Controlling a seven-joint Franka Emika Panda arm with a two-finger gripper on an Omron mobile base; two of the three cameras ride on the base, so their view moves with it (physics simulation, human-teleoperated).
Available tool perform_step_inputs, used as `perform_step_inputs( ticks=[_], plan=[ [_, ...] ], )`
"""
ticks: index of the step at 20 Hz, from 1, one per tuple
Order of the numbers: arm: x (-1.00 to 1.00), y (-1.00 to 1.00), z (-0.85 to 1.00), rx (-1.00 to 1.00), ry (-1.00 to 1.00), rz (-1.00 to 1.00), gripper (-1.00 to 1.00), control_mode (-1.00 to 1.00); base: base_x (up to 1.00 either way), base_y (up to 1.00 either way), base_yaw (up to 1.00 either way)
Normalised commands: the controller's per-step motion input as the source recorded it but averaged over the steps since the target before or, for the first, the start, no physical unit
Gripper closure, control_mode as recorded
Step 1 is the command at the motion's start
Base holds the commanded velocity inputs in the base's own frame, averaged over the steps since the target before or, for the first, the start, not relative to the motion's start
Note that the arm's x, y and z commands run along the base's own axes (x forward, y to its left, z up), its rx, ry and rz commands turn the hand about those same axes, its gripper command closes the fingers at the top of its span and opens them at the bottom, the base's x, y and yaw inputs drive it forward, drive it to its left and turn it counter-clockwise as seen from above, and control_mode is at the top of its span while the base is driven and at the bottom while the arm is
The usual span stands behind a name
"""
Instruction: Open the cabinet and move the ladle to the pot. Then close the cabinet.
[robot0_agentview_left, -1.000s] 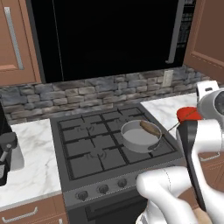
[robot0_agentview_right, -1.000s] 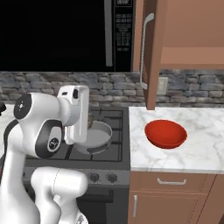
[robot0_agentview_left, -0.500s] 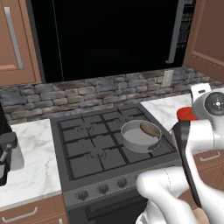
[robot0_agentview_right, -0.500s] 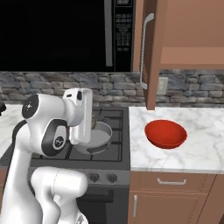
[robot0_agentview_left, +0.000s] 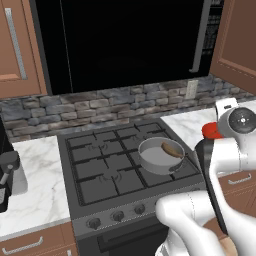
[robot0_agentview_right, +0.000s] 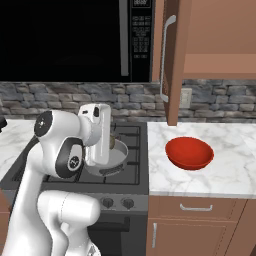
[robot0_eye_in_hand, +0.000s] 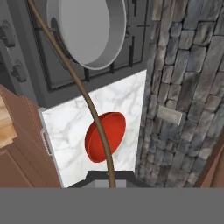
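- The cabinet (robot0_agentview_right: 172, 60) is seen with its door swung outward over the marble counter (robot0_agentview_right: 225, 170), the long silver bar handle facing the stove; it is judged to be left open because closing is the last step of the task.
- The gas stove (robot0_agentview_left: 115, 165) is set between two stretches of counter, and the pot is placed on its right-hand burner, within easy reach of the arm.
- The red bowl (robot0_agentview_right: 190, 152) is left on the counter just beside the stove, apart from the pot and no part of the job.
- The pot (robot0_agentview_left: 160, 156) is seen upright on the grate, its pale interior open to the hand above.
- The ladle (robot0_eye_in_hand: 83, 94) is gripped at the end of its handle, so that the long curved shaft is carried out over the stove; its brown scoop (robot0_agentview_left: 172, 149) is still held in the air, not yet in the pot.
- The gripper (robot0_eye_in_hand: 111, 186) is clamped shut on the ladle handle, so release is judged not yet done.
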Motion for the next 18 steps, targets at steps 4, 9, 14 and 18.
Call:
perform_step_inputs(
  ticks=[4,9,14,18],
  plan=[
    [0.21,-0.02,-0.36,-0.03,-0.01,0.0,1.0,-1.0,0.0,0.0,0.0],
    [0.27,-0.01,-0.27,-0.02,-0.03,0.0,1.0,-1.0,0.0,0.0,0.0],
    [0.28,-0.14,-0.1,0.0,-0.07,0.0,1.0,-1.0,0.0,0.0,0.0],
    [0.29,-0.13,-0.16,0.0,-0.07,0.0,1.0,-1.0,0.0,0.0,0.0]
  ],
)
